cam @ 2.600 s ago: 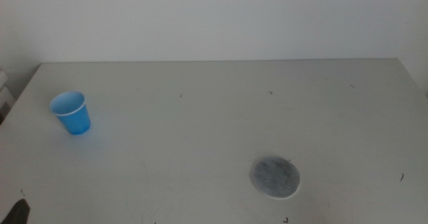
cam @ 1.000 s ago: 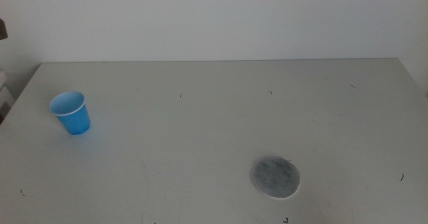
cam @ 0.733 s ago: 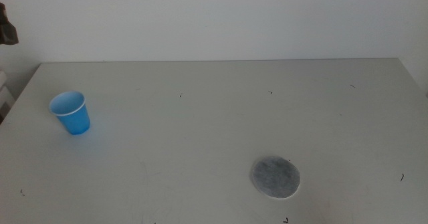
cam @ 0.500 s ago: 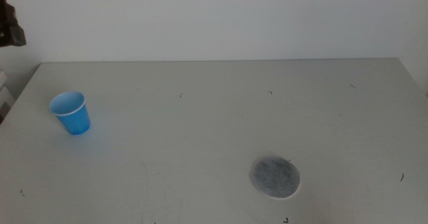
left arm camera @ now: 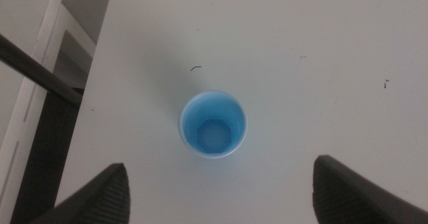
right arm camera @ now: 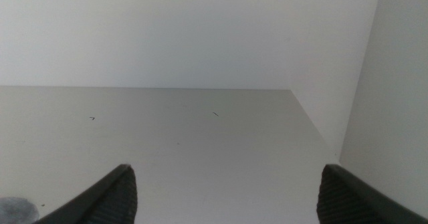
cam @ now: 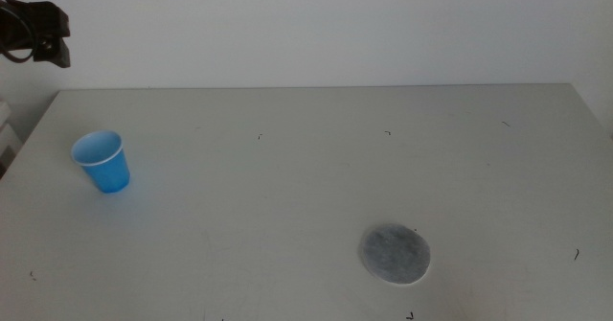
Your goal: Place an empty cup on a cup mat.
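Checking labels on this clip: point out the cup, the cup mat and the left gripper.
cup [cam: 102,162], middle view, on its blue side wall.
cup mat [cam: 395,254], middle view, on its speckled grey top.
left gripper [left arm camera: 221,190], left wrist view, midway between its dark fingertips.

pale table [cam: 306,168], plain white wall [cam: 316,29]

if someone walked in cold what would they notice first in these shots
The bright blue cup stands upright and empty near the table's far left, the only strong colour in view. The grey cup mat lies alone toward the near right, well apart from it. The left gripper hangs above the cup with jaws wide open; the right gripper, also open, waits off to the right.
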